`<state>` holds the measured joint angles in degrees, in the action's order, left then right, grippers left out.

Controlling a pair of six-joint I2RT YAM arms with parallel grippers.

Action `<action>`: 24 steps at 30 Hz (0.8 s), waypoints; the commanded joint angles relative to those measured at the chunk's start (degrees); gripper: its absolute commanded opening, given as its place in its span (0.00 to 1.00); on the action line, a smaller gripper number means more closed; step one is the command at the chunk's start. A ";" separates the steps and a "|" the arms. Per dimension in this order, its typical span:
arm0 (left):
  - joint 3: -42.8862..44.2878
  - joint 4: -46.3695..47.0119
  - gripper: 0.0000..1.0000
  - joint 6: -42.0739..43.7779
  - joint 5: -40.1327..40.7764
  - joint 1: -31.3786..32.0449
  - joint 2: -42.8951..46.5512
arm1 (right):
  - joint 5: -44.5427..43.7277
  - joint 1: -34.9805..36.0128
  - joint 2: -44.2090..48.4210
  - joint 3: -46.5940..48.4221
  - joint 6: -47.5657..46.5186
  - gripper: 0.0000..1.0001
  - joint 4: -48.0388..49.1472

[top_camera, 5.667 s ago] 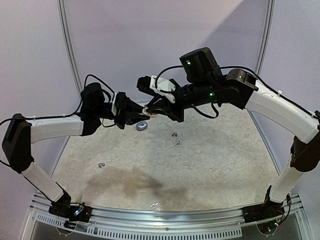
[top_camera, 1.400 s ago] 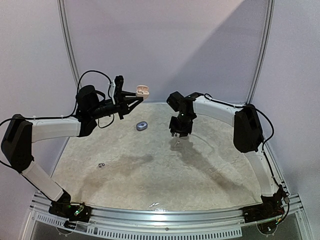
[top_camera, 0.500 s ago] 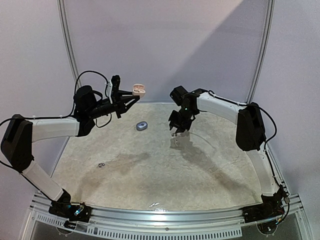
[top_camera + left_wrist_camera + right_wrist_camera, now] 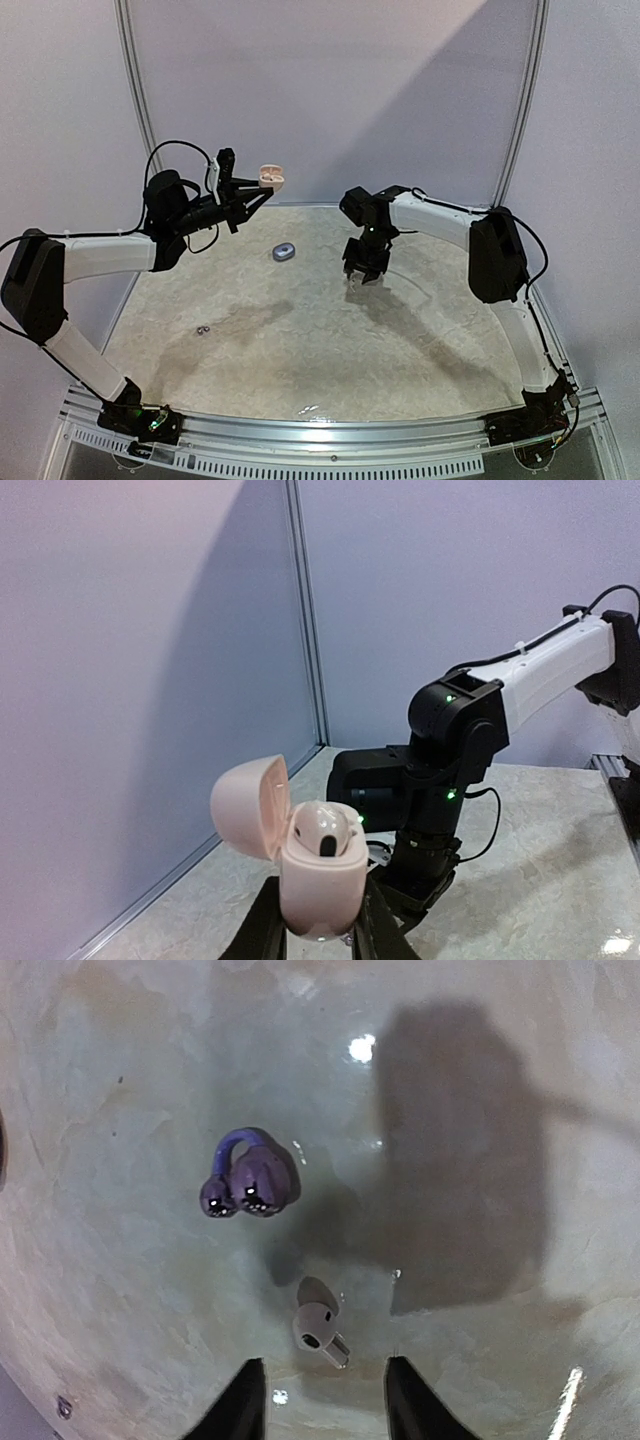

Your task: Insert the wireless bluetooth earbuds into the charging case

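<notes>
My left gripper (image 4: 318, 932) is shut on the base of an open pink charging case (image 4: 322, 878), held high above the table's far left (image 4: 271, 179). One whitish earbud (image 4: 326, 829) sits in the case, whose lid stands open to the left. My right gripper (image 4: 322, 1400) points straight down at the table, open, and touches nothing. A second whitish earbud (image 4: 317, 1327) lies loose on the table just ahead of its fingertips. A dark purple earbud (image 4: 250, 1182) lies farther off. In the top view the right gripper (image 4: 365, 272) hangs low over the far middle of the table.
A small blue-grey closed case (image 4: 284, 252) lies on the table between the two arms. Another tiny dark earbud piece (image 4: 203, 329) lies at the near left. The back wall and its metal frame stand close behind both grippers.
My left gripper has carried the pink case to the left. The right gripper has dropped closer to the table above the loose earbuds.
</notes>
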<state>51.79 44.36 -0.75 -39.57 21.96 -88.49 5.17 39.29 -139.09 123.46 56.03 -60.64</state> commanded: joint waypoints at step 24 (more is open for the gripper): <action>-1.23 -0.43 0.00 0.67 0.11 -0.50 1.34 | 11.08 1.14 3.88 -8.26 -15.10 0.99 19.01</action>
<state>51.57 44.25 -0.62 -39.59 21.96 -88.49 13.50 40.12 -136.57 114.63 42.89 -44.23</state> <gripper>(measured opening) 0.189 0.988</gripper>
